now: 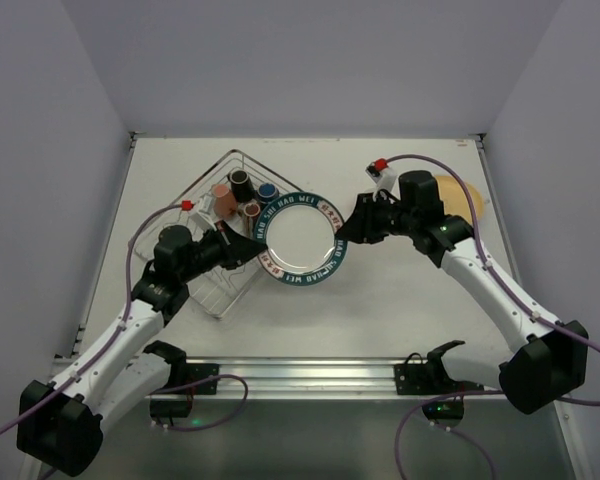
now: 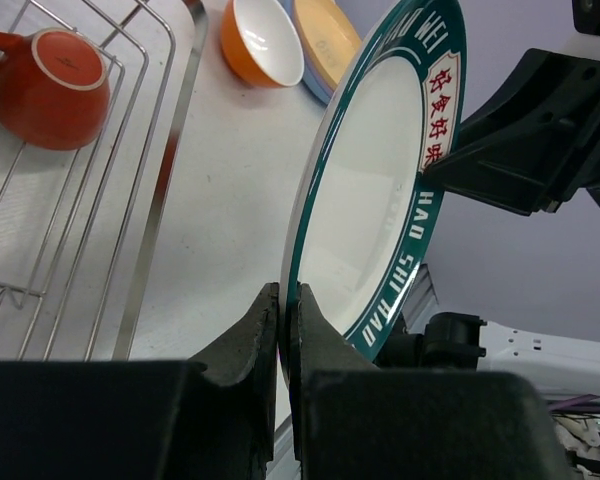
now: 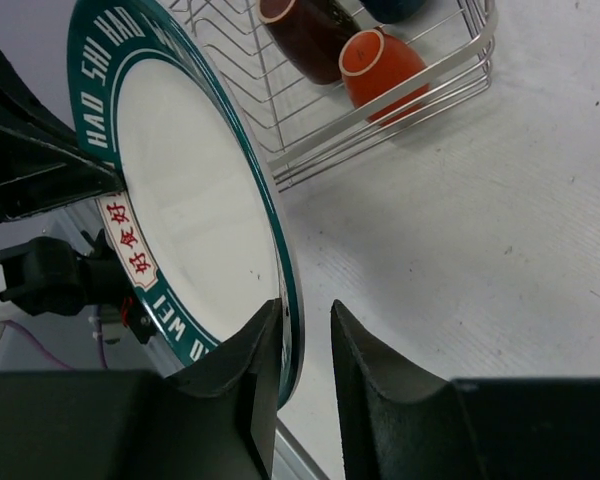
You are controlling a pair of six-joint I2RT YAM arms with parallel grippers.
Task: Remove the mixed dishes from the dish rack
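Mid-desk: the pattern-rimmed white plate (image 1: 298, 238) held up by its rim
Likely stiff, slick and breakable, so grip the rim. The left gripper (image 2: 285, 300) clamps one side, the right gripper (image 3: 305, 320) straddles the opposite, jaws apart; the dish rack (image 2: 158, 200) sits toward the left edge.

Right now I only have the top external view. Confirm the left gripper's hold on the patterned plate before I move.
Observer: In the left wrist view, the left gripper is shut on the rim of the plate, with the edge pinched tight.
Operator: Report the right gripper too.
Observer: The right wrist view shows the right gripper open, straddling the opposite rim with a visible gap on one side.
Operator: Check the area behind the right arm.
Observer: The left wrist view shows an orange bowl upright on the table, beside a yellow plate.
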